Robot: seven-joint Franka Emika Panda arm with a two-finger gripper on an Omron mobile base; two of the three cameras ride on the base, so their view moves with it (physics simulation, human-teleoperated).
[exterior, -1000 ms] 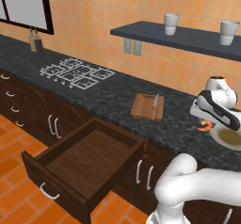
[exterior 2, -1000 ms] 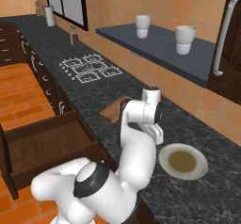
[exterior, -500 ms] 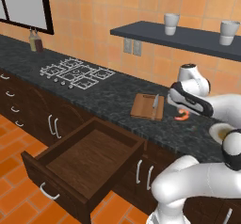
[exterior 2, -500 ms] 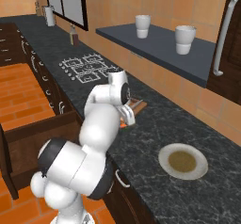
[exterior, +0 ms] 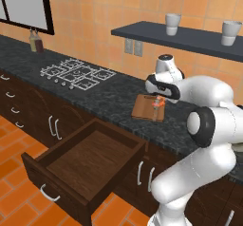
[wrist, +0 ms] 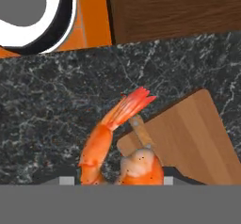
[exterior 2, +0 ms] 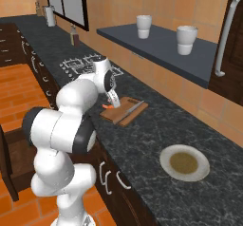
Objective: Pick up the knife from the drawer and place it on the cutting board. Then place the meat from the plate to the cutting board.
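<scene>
Risk: gripper [exterior 2: 111, 104] clamps the meat [wrist: 120, 145] over the cutting board [exterior: 148, 108] edge near the knife [exterior 2: 135, 108]; release here could drop it off at 9 o'clock onto the counter [exterior 2: 156, 125].

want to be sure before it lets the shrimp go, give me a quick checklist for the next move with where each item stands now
1. Orange-red curled shrimp-like meat carried at the jaws of the gripper: ok, though whether the grip is firm: cannot tell.
2. Meat over the flat light brown wooden cutting board: cannot tell; the hand view puts it at the board's corner, partly over the dark speckled counter.
3. Slim knife with grey blade and wooden handle already on the board: ok.
4. Knife out of the drop spot: not ok; its handle lies right under the meat in the hand view.
5. Round cream-rimmed plate emptied: ok.
6. Wide dark brown wooden drawer shut: not ok; it stands open.
</scene>
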